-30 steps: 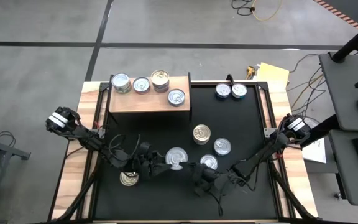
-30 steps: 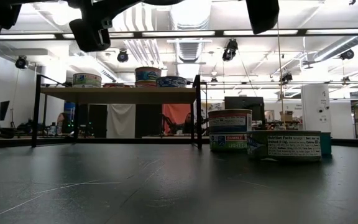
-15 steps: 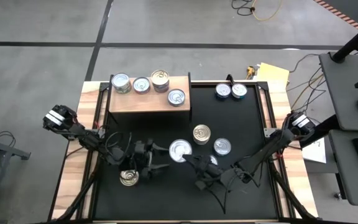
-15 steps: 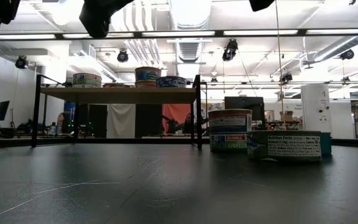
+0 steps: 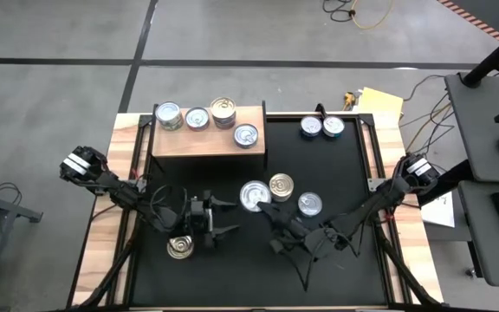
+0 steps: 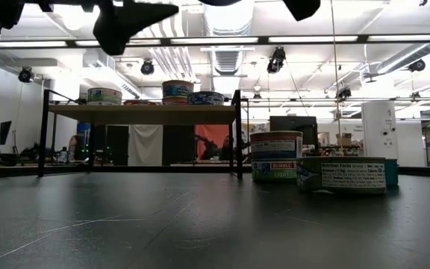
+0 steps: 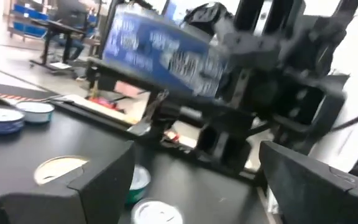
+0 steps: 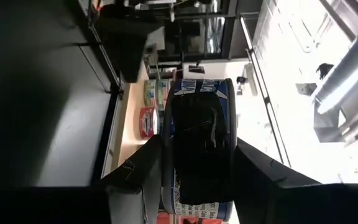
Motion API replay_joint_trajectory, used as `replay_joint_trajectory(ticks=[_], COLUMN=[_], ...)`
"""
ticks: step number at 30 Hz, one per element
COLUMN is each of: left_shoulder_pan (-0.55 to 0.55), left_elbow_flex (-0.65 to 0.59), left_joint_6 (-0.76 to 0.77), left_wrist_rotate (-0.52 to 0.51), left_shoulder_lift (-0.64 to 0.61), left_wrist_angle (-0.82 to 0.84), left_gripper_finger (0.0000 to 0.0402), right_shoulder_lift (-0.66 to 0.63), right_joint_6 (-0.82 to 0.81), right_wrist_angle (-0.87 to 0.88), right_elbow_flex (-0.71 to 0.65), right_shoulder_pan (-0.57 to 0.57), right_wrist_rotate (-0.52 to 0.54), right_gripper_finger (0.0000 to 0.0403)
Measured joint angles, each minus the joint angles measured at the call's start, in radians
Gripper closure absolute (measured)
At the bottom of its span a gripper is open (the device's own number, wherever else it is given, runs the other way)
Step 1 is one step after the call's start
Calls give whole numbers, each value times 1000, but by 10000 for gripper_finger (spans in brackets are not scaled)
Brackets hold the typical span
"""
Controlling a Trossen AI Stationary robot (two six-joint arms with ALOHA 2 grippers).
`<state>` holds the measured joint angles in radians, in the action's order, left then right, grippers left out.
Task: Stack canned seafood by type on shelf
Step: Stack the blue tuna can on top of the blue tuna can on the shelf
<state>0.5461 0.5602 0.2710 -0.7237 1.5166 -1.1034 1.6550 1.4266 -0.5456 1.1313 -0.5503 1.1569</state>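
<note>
right jaws [image 8: 197, 163] clamp a blue-labelled tin [image 8: 199, 146] between them; left jaws [image 5: 223, 217] gape empty

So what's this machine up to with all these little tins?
It is sorting canned seafood onto a wooden shelf, where four tins already sit. The right gripper holds a silver-topped, blue-labelled tin in its fingers, lifted above the black table near the middle. The left gripper hangs open just beside it, holding nothing. Several more tins wait on the table: a gold-topped tin right next to the lifted one, and another gold one near the left arm.
</note>
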Motion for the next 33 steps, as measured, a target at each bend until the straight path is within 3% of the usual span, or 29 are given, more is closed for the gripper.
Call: replay_joint_trajectory(ticks=[11,17,22,24,28,33], left_shoulder_pan=[21,30,29,29,28,28], left_elbow_flex=[-1,0,0,0,0,0], left_joint_6=[-80,-187,-281,-290,-290,-289], left_wrist_rotate=[2,2,-4,-4,-3,-3], left_shoulder_lift=[-33,-171,-297,-323,-341,-336], left_wrist_angle=[342,550,745,788,791,789], left_gripper_finger=[76,76,76,76,76,76], right_shoulder_lift=[-56,-133,-139,-125,-111,-108], right_joint_6=[-68,-242,-479,-544,-558,-418], right_wrist_angle=[-13,0,119,166,202,171], right_elbow_flex=[-19,-76,-91,-92,-93,-93], right_shoulder_pan=[99,211,343,382,425,468], right_wrist_rotate=[-1,-221,-378,-382,-342,-347], right_gripper_finger=[266,266,266,266,266,266])
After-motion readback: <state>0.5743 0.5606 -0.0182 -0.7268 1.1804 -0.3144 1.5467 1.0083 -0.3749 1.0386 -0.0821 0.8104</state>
